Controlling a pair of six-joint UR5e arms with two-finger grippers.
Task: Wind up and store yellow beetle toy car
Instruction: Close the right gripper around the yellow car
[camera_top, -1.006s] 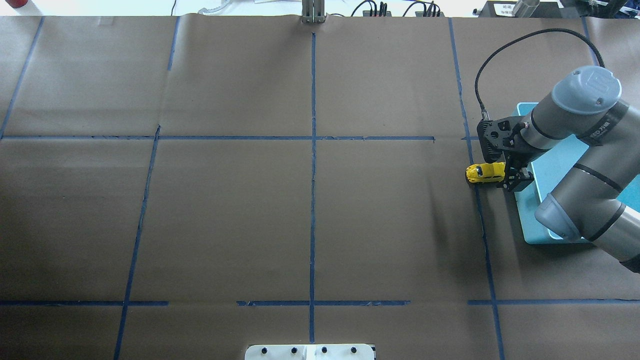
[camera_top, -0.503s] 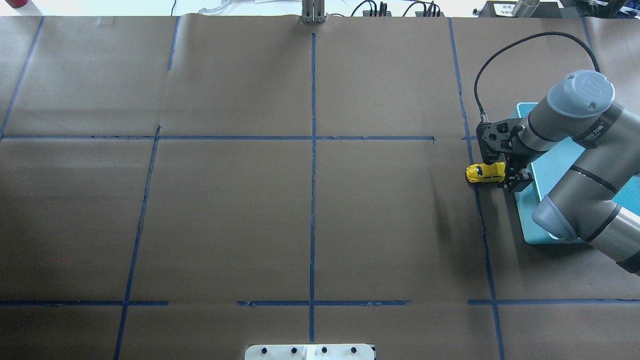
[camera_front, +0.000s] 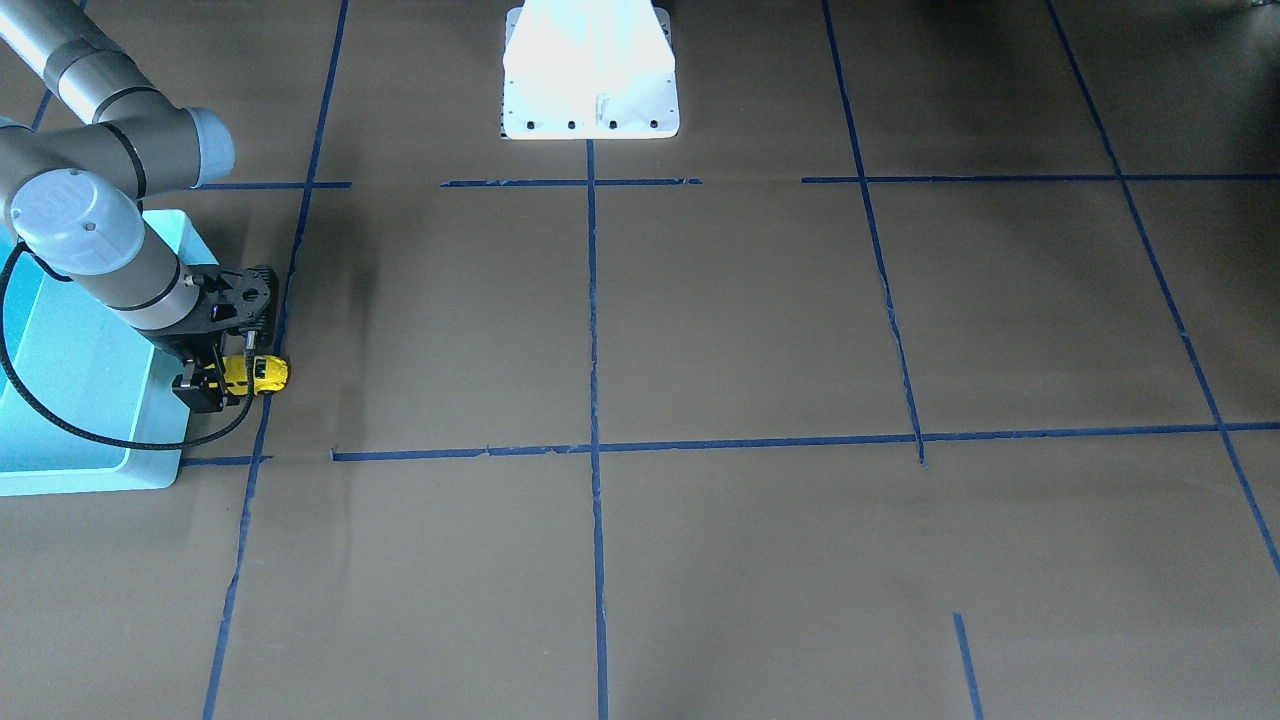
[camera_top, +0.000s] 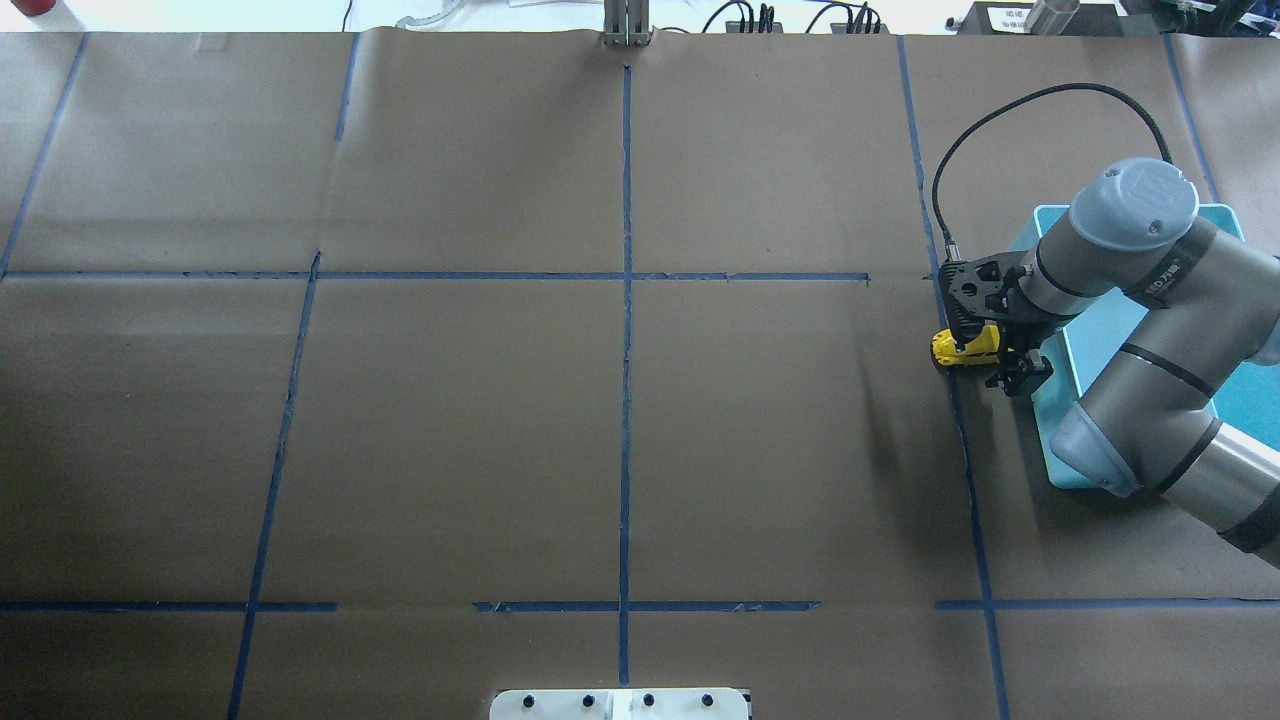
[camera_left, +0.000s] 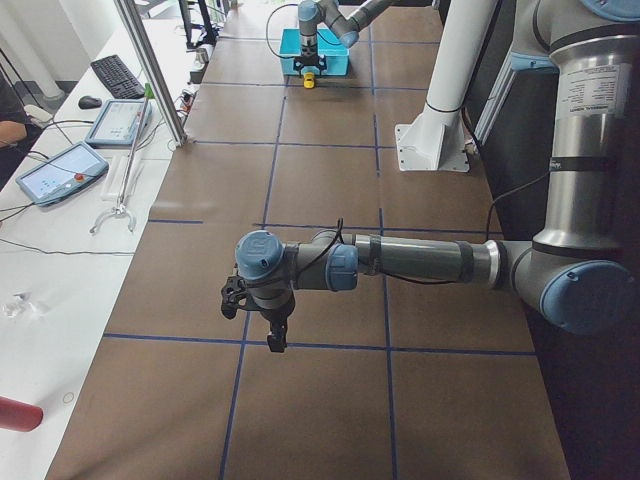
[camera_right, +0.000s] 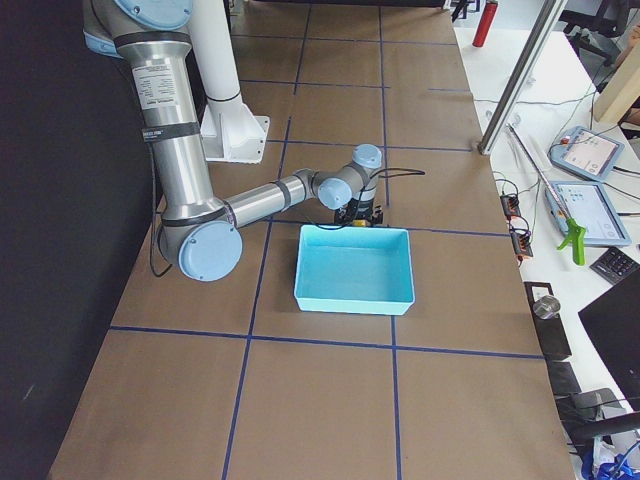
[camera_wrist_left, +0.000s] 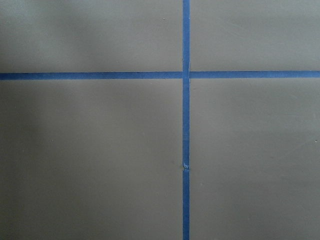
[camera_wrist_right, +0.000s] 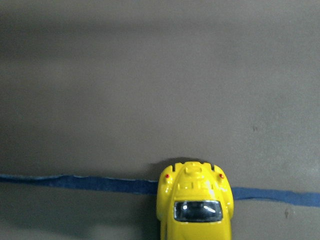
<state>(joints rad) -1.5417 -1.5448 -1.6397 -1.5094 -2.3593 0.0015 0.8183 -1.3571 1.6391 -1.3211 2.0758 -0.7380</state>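
Observation:
The yellow beetle toy car stands on the brown paper just left of the light blue bin. It also shows in the front view and at the bottom of the right wrist view, resting on a blue tape line. My right gripper is low over the car's bin-side end, with its jaws open on either side of it. My left gripper hangs over bare paper far from the car. It shows only in the left side view, so I cannot tell its state.
The bin sits at the table's right end under my right arm. The white robot base plate is at the near middle edge. Blue tape lines cross the paper. A black cable loops from the right wrist.
My right gripper has moved left, from beside the car to over its bin-side end. The car has not moved.

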